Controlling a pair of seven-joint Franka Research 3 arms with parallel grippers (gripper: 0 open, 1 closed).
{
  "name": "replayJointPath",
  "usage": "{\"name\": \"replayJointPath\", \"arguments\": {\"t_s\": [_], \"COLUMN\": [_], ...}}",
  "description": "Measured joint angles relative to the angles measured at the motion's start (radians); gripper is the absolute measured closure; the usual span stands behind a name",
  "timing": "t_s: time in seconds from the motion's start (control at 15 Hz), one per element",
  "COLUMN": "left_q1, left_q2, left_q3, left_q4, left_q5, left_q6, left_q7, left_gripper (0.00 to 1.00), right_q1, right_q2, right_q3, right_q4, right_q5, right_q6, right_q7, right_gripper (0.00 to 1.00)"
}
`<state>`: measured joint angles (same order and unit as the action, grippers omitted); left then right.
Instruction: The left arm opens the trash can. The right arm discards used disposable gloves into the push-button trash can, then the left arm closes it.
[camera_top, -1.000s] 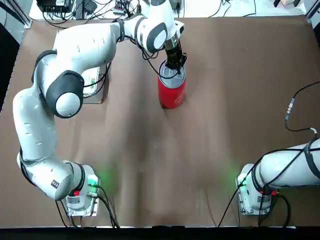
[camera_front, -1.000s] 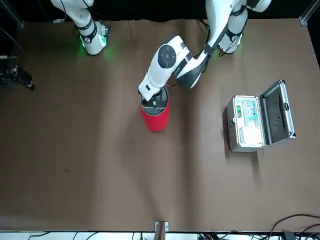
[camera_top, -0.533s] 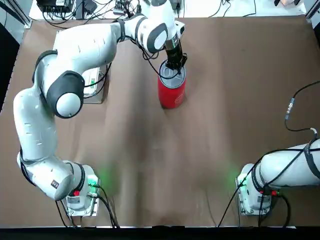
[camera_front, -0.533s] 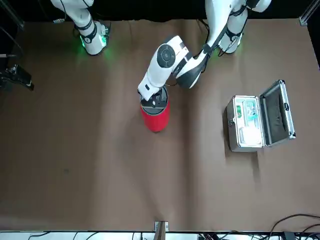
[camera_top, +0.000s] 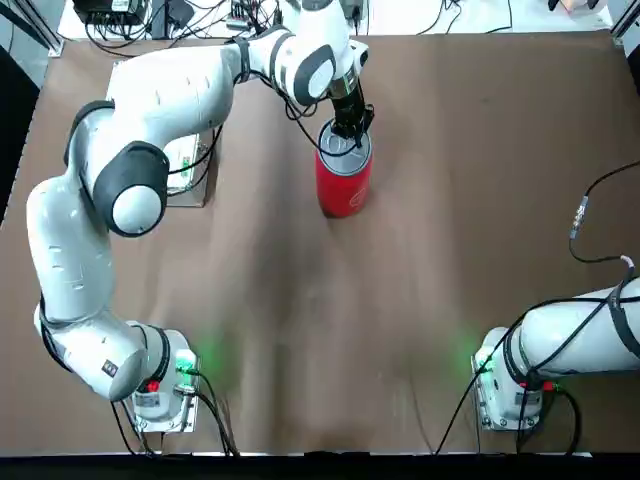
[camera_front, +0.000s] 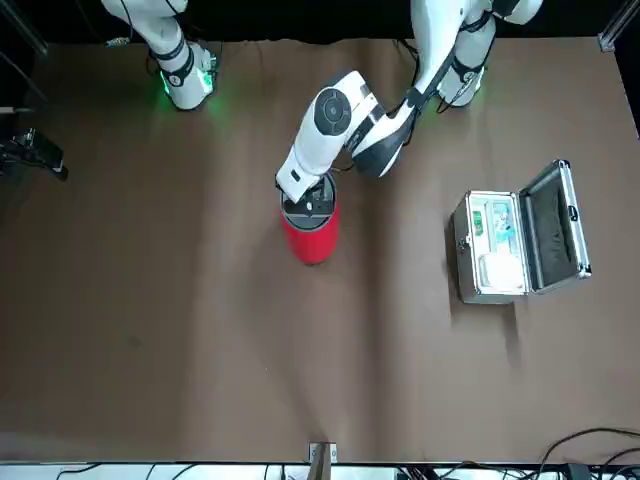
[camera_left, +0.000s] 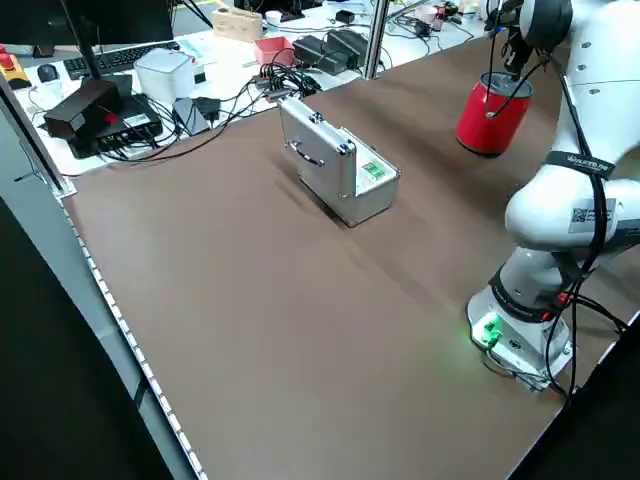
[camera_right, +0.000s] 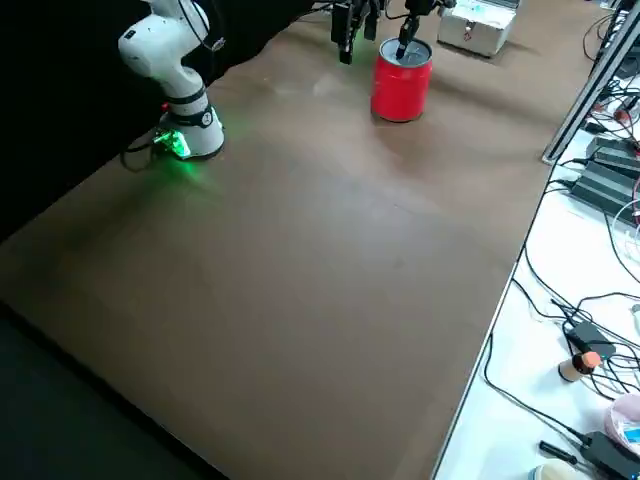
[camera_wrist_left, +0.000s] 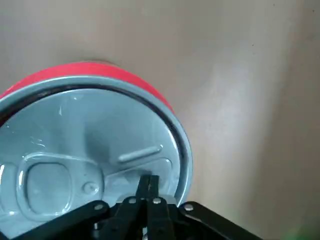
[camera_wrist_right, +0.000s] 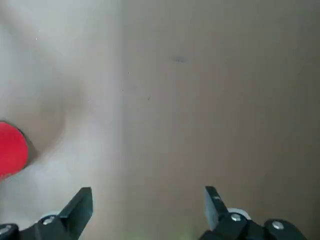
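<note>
At the table's near edge our two bases sit with green lights, and the right arm (camera_top: 580, 340) is tucked back near its base, its gripper (camera_wrist_right: 147, 210) spread wide and empty over bare brown cloth, the bin only a red sliver at the rim of its wrist view. Farther out, the left arm (camera_top: 150, 130) reaches across the table to the bin (camera_top: 343, 180), which stands upright around mid-table toward the far side. Our left gripper (camera_wrist_left: 148, 187) has its fingers pressed together into one narrow tip, resting on the silver lid (camera_wrist_left: 80, 165) near its rim, just beside the raised bar. We judge the press is in hand: whether opening or closing we cannot tell, since no gloves show in any view and the lid lies flat. To do it well we should push straight down, not sideways, because the bin is light-looking and could tip or slide. Open cloth surrounds the bin on every side. The silver case (camera_front: 515, 240) lies well apart on our left, lid up, and the far edge with its cables (camera_top: 250, 20) is near behind the bin.
</note>
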<state>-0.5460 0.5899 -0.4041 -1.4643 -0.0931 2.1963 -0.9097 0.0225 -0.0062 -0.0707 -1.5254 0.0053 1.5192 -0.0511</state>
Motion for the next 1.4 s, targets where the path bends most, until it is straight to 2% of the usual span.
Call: {"name": "replayJointPath", "arguments": {"t_s": [0.73, 1.07, 1.4], "left_q1": [0.009, 0.071, 0.161], "left_q2": [-0.030, -0.086, -0.162], "left_q3": [0.003, 0.003, 0.008], "left_q4": [0.004, 0.014, 0.017], "left_q5": [0.002, 0.002, 0.004], "left_q6": [-0.047, -0.141, -0.276], "left_q7": [-0.004, -0.049, -0.065], "left_gripper": [0.99, 0.97, 0.53], "right_q1": [0.000, -0.003, -0.003], "right_q2": [0.000, 0.000, 0.000], "right_q3": [-0.001, -0.003, -0.003], "right_q4": [-0.002, -0.012, -0.020], "right_q5": [0.005, 0.013, 0.038], "right_q6": [-0.022, 0.012, 0.000], "right_q7": [0.000, 0.005, 0.020], "right_gripper": [0.02, 0.02, 0.01]}}
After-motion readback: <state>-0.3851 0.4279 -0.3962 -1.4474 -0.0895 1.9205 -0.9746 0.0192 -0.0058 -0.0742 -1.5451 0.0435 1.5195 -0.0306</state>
